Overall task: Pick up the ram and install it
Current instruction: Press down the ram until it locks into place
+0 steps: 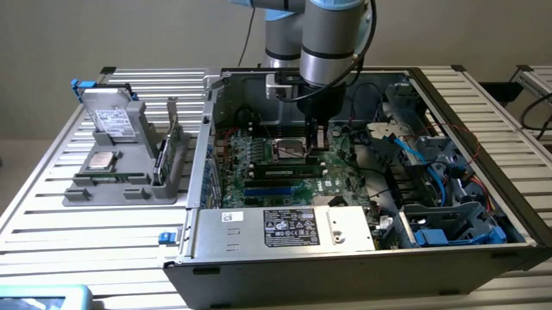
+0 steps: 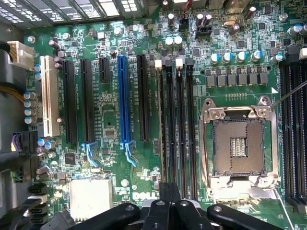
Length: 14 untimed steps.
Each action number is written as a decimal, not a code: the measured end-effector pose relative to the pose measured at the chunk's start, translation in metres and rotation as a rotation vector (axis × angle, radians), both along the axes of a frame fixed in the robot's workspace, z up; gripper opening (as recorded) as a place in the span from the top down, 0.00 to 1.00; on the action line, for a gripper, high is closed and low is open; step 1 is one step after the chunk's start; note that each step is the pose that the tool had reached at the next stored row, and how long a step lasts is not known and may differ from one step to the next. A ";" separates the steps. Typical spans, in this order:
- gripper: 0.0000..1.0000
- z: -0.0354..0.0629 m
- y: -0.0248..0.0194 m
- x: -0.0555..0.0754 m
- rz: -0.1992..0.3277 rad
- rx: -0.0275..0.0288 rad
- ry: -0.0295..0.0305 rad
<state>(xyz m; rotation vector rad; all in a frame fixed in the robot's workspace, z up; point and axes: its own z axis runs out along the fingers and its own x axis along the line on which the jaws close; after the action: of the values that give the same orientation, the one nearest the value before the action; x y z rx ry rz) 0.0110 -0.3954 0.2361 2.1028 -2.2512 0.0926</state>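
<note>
The ram (image 1: 289,172), a narrow green stick with a white label, sits lengthwise in one of the black motherboard slots (image 1: 276,188) inside the open computer case. In the wrist view it appears edge-on as a thin line (image 2: 160,129) in the slot beside the long black slots (image 2: 182,124). My gripper (image 1: 317,143) hangs just above the board by the processor socket (image 1: 289,152), close to one end of the ram. Its black fingers (image 2: 170,191) are shut together with nothing between them.
The case walls (image 1: 207,129) surround the motherboard (image 2: 110,115). Cables and blue drive bays (image 1: 431,168) crowd the exterior view's right side. A power supply (image 1: 289,227) lies in front. A grey fixture (image 1: 121,174) on the slatted table holds a drive, a silver chip and a thin upright board.
</note>
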 end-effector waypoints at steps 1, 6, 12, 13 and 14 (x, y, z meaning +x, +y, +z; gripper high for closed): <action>0.89 -0.0002 0.0000 0.000 0.000 -0.0002 -0.0008; 0.89 -0.0020 0.0000 0.000 -0.002 -0.0009 -0.0137; 0.89 -0.0050 0.0000 0.000 -0.004 -0.0084 -0.0184; 0.89 -0.0053 0.0000 0.000 -0.004 -0.0096 -0.0185; 0.89 -0.0054 -0.0001 -0.001 -0.004 -0.0106 -0.0185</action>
<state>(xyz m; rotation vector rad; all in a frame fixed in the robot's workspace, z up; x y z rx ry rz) 0.0103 -0.3955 0.2307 2.1008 -2.2600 0.1241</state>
